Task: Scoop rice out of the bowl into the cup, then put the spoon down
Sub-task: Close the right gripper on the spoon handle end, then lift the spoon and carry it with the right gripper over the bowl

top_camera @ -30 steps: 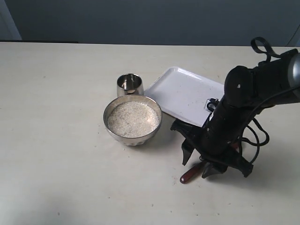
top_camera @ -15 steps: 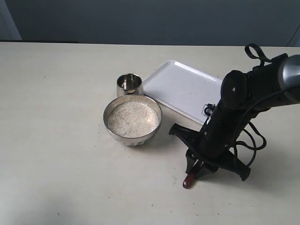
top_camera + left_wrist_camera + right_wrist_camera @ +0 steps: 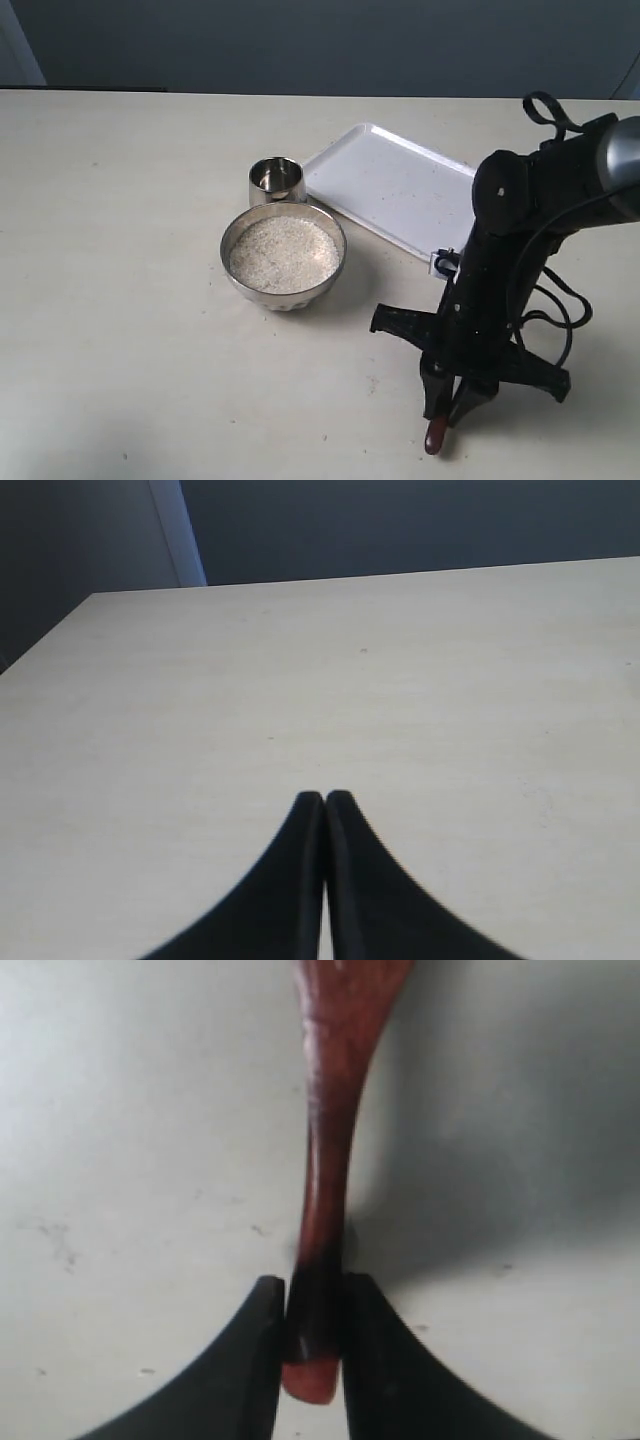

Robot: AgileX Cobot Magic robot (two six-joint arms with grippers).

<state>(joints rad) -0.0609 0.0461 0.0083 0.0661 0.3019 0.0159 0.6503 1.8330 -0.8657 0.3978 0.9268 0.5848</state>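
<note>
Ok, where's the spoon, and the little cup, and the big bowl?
spoon (image 3: 328,1160), right wrist view, on the middle of its handle.
cup (image 3: 270,196), exterior view, on its shiny front wall.
bowl (image 3: 284,296), exterior view, on its faceted outer wall.

Bowl (image 3: 290,298) and cup (image 3: 264,194) are shiny steel, the spoon (image 3: 330,1160) glossy wood, the tray (image 3: 390,185) smooth plastic, the table (image 3: 120,200) matt.

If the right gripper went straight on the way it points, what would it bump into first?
Probably the table. The right gripper points down toward it, its fingers shut on the spoon, so the spoon sticking out ahead would likely touch first. I can't tell how close it is.
</note>
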